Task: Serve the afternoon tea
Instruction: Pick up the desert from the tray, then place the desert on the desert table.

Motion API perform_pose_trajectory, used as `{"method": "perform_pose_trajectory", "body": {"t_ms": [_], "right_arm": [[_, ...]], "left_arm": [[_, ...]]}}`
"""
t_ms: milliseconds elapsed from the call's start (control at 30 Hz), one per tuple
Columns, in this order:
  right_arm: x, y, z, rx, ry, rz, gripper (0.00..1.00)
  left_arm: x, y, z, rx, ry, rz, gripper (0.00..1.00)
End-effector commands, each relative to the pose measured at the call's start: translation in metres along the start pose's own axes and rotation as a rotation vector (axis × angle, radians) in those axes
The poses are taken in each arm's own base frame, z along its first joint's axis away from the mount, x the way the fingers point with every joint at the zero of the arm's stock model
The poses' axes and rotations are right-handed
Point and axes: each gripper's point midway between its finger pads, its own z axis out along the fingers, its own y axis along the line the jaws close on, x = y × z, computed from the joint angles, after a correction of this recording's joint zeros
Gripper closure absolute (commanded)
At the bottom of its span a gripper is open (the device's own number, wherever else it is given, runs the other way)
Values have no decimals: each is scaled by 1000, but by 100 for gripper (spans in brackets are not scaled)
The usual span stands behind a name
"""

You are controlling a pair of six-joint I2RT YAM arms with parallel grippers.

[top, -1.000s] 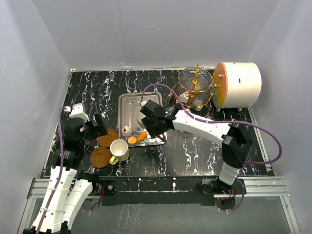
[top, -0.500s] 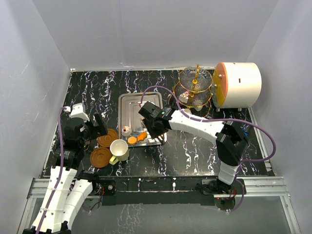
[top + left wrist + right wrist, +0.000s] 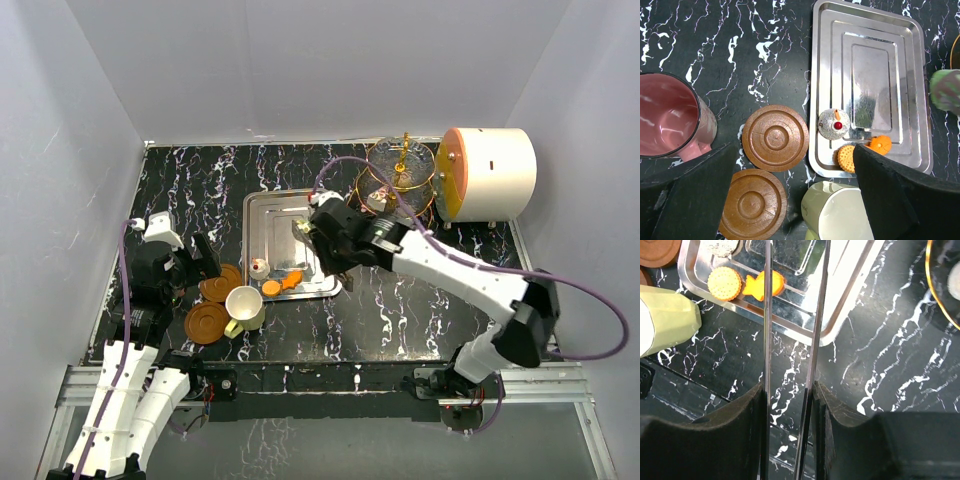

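My right gripper (image 3: 788, 387) is shut on a pair of metal tongs (image 3: 767, 315), whose blades run up over the steel tray (image 3: 870, 75). A blurred green cake (image 3: 946, 90) hangs above the tray's right rim, about where the tongs' tips (image 3: 303, 227) are. On the tray's near end lie a white cake with a red dot (image 3: 834, 123), a round yellow biscuit (image 3: 846, 157) and an orange fish-shaped cake (image 3: 762, 285). My left gripper (image 3: 795, 200) is open above two brown saucers (image 3: 776, 137) (image 3: 751, 202), between the maroon cup (image 3: 670, 120) and the cream cup (image 3: 837, 212). The glass stand (image 3: 400, 180) is at the back right.
A big white cylinder with an orange end (image 3: 490, 175) lies right of the stand. White walls enclose the black marbled table (image 3: 400, 310) on three sides. The right arm's cable (image 3: 590, 310) loops out to the right.
The right gripper has lifted and shifted right, away from the tray's near end, with the tongs squeezed narrower. Its elbow has swung out to the right. The left arm has not moved.
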Motion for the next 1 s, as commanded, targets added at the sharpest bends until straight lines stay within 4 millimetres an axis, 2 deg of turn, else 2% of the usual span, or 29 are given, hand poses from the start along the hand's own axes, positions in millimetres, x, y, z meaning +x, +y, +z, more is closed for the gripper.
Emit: {"method": "perform_pose_trajectory", "body": {"t_ms": [0, 233, 367, 500, 967], "right_arm": [[0, -20, -38, 45, -76, 61, 77], [18, -61, -89, 126, -127, 129, 77], [24, -86, -107, 178, -147, 164, 76], [29, -111, -113, 222, -151, 195, 75], [27, -152, -119, 293, -154, 255, 75]], "left_arm": [[-9, -4, -3, 16, -21, 8, 1], [-9, -5, -3, 19, -17, 8, 1], [-8, -5, -2, 18, -15, 9, 1], [-7, -5, -2, 20, -11, 9, 1], [-7, -5, -1, 17, -9, 8, 1]]}}
